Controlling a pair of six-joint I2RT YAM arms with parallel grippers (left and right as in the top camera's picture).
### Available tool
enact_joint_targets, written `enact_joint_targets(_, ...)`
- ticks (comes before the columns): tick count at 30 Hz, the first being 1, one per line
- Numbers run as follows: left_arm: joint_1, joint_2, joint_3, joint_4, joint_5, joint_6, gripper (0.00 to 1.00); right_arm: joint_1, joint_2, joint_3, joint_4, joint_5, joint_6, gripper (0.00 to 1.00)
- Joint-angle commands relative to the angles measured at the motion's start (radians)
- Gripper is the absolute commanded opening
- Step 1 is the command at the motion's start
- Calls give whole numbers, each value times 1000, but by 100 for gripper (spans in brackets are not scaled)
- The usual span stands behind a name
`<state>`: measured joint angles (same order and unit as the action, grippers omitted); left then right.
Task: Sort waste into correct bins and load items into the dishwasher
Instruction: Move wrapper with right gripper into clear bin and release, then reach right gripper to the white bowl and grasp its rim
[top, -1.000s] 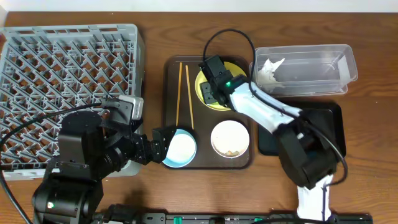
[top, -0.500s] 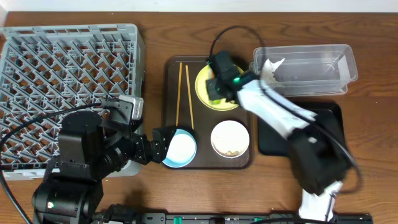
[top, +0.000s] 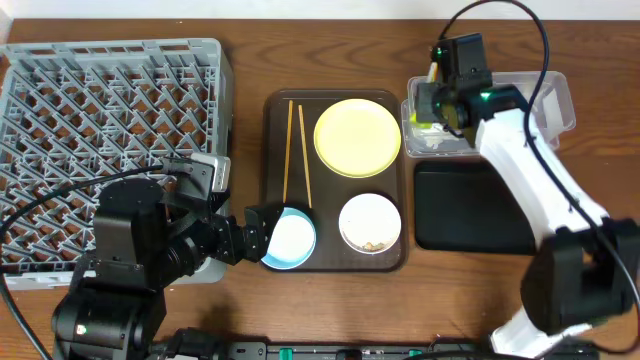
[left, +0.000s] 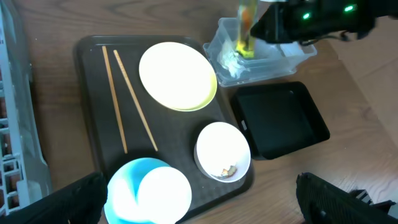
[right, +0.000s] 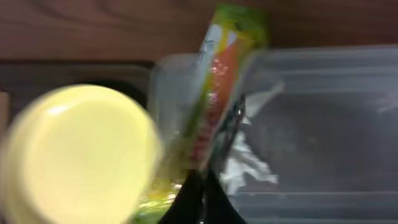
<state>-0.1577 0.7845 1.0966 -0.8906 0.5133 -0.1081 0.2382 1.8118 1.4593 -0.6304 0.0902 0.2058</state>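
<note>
You're pinching the crinkly snack wrapper in your right gripper.
It's hanging over the clear rectangular tub; your left gripper is gaping wide.

No legible text or labels anywhere.

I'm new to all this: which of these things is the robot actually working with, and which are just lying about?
Part of the job: snack wrapper pinched in the right gripper, tissue, crumbs, clear tub, black tray, yellow plate, blue bowl, white bowl, chopsticks, dish rack.

Just lying about: brown serving tray under the dishes, wooden table.
</note>
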Motion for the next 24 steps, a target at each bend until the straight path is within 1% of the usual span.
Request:
enact_joint_targets(1, 5, -1, 18, 0, -5, -6, 98, -31, 26, -8, -11, 44, -72, 50)
enact_joint_targets(2, 5, -1, 18, 0, -5, -6, 98, -37, 16, -6, -18, 43, -70, 55)
enact_joint_targets(3, 5, -1, 18, 0, -5, -5, 98, -42, 4, -5, -22, 33, -53, 58)
enact_joint_targets(7, 5, -1, 18, 0, -5, -6, 98, -45, -82, -5, -69, -59, -35, 59)
enact_joint_targets(10, 5, -1, 18, 0, -5, -6, 98, -27, -155, -5, -134, -103, -35, 57)
enact_joint_targets(11, 5, -1, 18, 0, -5, -6, 98, -17, -181, -5, -156, -106, -36, 56)
enact_joint_targets(12, 5, -1, 18, 0, -5, -5, 98, -8, -201, -5, -170, -107, -39, 50)
enact_joint_targets(13, 5, -1, 18, 0, -5, -6, 98, 4, -217, -5, -176, -106, -39, 39)
enact_joint_targets(14, 5, -1, 18, 0, -5, -5, 98, 17, -227, -6, -178, -106, -39, 18)
enact_joint_targets(15, 5, -1, 18, 0, -5, -5, 98, 34, -230, -6, -173, -106, -38, 1)
enact_joint_targets(19, 5, -1, 18, 0, -5, -6, 98, 73, -185, -11, -110, -69, -36, 1)
enact_joint_targets(24, 5, -1, 18, 0, -5, -5, 98, 55, -29, -12, -5, 0, -9, 1)
